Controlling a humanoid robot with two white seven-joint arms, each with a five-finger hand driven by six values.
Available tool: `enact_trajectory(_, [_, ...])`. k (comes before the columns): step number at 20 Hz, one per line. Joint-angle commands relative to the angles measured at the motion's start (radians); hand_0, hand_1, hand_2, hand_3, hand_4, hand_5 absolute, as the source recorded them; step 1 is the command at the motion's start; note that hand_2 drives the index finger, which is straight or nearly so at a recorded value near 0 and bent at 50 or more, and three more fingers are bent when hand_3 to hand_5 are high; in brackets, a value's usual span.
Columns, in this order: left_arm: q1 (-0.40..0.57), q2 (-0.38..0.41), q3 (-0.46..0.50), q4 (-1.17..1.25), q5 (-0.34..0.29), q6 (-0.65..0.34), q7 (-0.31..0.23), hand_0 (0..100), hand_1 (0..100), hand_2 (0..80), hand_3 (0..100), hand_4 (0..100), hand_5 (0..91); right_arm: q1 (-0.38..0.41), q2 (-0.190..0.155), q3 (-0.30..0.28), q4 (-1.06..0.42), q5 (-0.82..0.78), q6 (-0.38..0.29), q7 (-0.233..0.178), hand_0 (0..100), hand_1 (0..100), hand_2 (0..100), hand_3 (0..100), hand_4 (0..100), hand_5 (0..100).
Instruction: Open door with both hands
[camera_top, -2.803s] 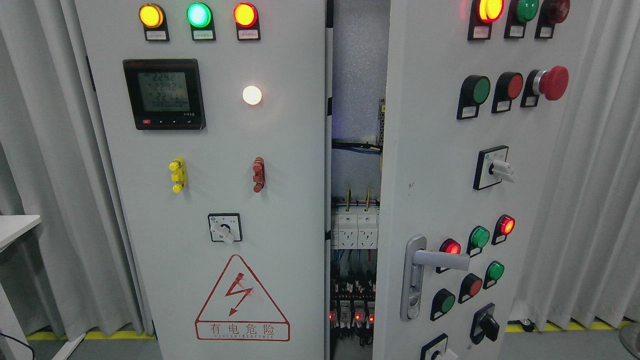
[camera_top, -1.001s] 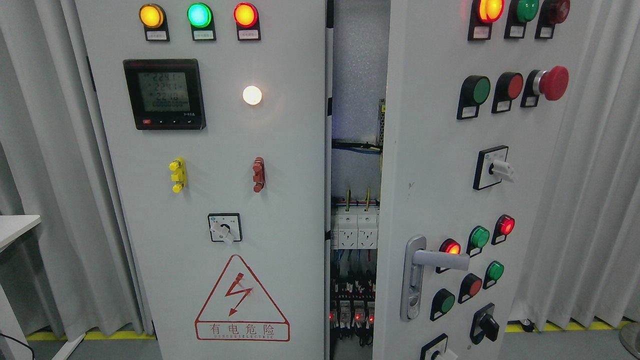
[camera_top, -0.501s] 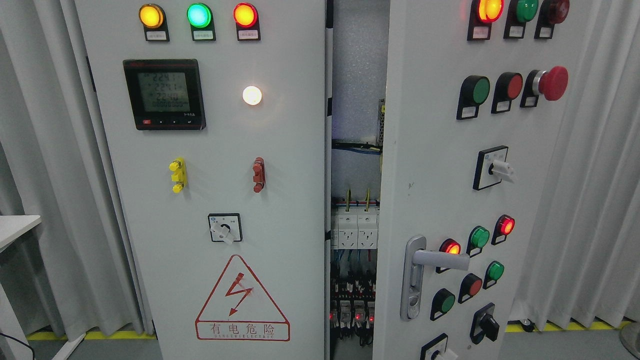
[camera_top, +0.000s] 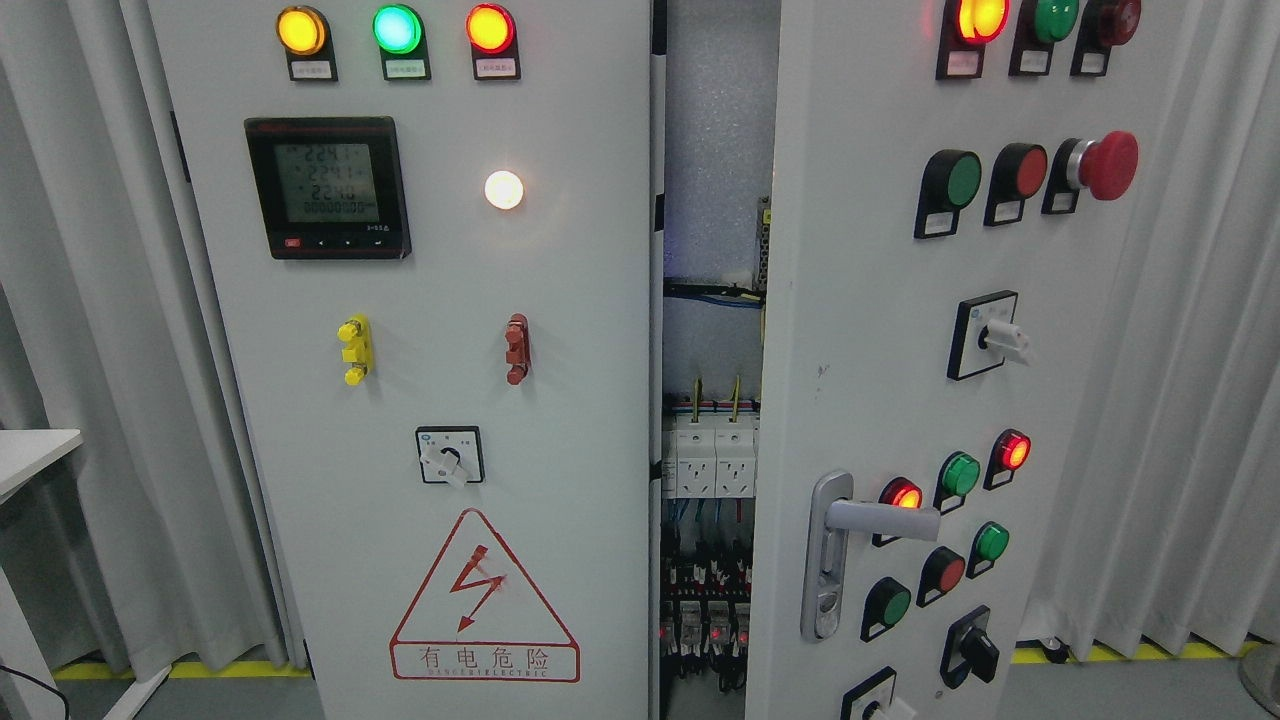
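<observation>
A: Doors?
B: Two. Left door (camera_top: 420, 360) faces the camera flat; right door (camera_top: 900, 380) is swung ajar. Gap between them shows the cabinet interior (camera_top: 715, 150).

A: Hands?
B: Neither robot hand shows in the head view, so can't tell how the fingers stand.

A: Handle?
B: One silver lever handle (camera_top: 880, 520) on the right door, low, near its left edge, lever pointing right.

A: Count the left door.
B: Three lit lamps on top: amber (camera_top: 301, 30), green (camera_top: 397, 28), orange-red (camera_top: 490, 28). One digital meter (camera_top: 328, 188); digits too small to read for sure. One white lit lamp (camera_top: 504, 190). One yellow terminal block (camera_top: 354, 350), one red terminal block (camera_top: 517, 349). One rotary switch (camera_top: 450, 456). One red warning triangle (camera_top: 484, 595) with a lightning bolt, text "有电危险".

A: Right door?
B: Top row three: lit amber, green, dark red. Next row: green button, red button, one red mushroom button (camera_top: 1105, 166). One white-knob selector (camera_top: 985, 335). By the handle six round lamps or buttons: two lit red, two green, one dark red, one dark green. One black-knob selector (camera_top: 970, 648) below; another switch cut by the bottom edge.

A: Inside?
B: Two white breaker modules (camera_top: 712, 458), blue wiring, a row of relays with small red lights lower down.

A: Other?
B: Grey curtains both sides, worktop corner (camera_top: 30, 450) at far left, yellow floor line (camera_top: 1120, 652).
</observation>
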Motion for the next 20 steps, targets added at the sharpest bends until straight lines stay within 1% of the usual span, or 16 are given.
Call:
enact_trajectory(1, [-0.222, 0.052, 0.041, -0.139, 0.153, 0.1, 0.003, 29, 0, 2.7, 3, 3, 0.0, 0.0, 0.0, 0.0, 0.018, 0.0, 0.0, 0.0, 22, 0, 0, 0, 0, 0])
enact_trajectory(2, [-0.259, 0.034, 0.063, -0.132, 0.159, 0.141, 0.003, 29, 0, 2.7, 3, 3, 0.0, 0.0, 0.0, 0.0, 0.02, 0.0, 0.0, 0.0, 22, 0, 0, 0, 0, 0])
enact_trajectory(3, [-0.28, 0.0, 0.085, -0.112, 0.161, 0.178, 0.003, 29, 0, 2.7, 3, 4, 0.0, 0.0, -0.002, 0.0, 0.02, 0.0, 0.0, 0.0, 22, 0, 0, 0, 0, 0])
enact_trajectory(5, [-0.339, -0.092, 0.148, -0.061, 0.161, 0.285, 0.005, 29, 0, 2.7, 3, 4, 0.0, 0.0, -0.002, 0.0, 0.018, 0.0, 0.0, 0.0, 22, 0, 0, 0, 0, 0])
enact_trajectory(7, [-0.392, -0.146, 0.18, -0.034, 0.161, 0.364, 0.005, 29, 0, 2.7, 3, 4, 0.0, 0.0, -0.002, 0.0, 0.018, 0.0, 0.0, 0.0, 22, 0, 0, 0, 0, 0])
enact_trajectory(9, [-0.432, -0.161, 0.18, -0.027, 0.162, 0.382, 0.005, 29, 0, 2.7, 3, 3, 0.0, 0.0, -0.002, 0.0, 0.02, 0.0, 0.0, 0.0, 22, 0, 0, 0, 0, 0])
enact_trajectory(15, [-0.57, -0.163, 0.177, 0.026, 0.165, 0.399, 0.005, 29, 0, 2.6, 3, 3, 0.0, 0.0, -0.002, 0.0, 0.02, 0.0, 0.0, 0.0, 22, 0, 0, 0, 0, 0])
enact_trajectory(17, [-0.63, -0.163, 0.177, 0.061, 0.191, 0.401, 0.005, 29, 0, 2.6, 3, 3, 0.0, 0.0, 0.0, 0.0, 0.02, 0.0, 0.0, 0.0, 22, 0, 0, 0, 0, 0])
enact_trajectory(20, [-0.707, -0.166, 0.173, 0.118, 0.198, 0.404, 0.005, 29, 0, 2.6, 3, 3, 0.0, 0.0, -0.002, 0.0, 0.02, 0.0, 0.0, 0.0, 22, 0, 0, 0, 0, 0])
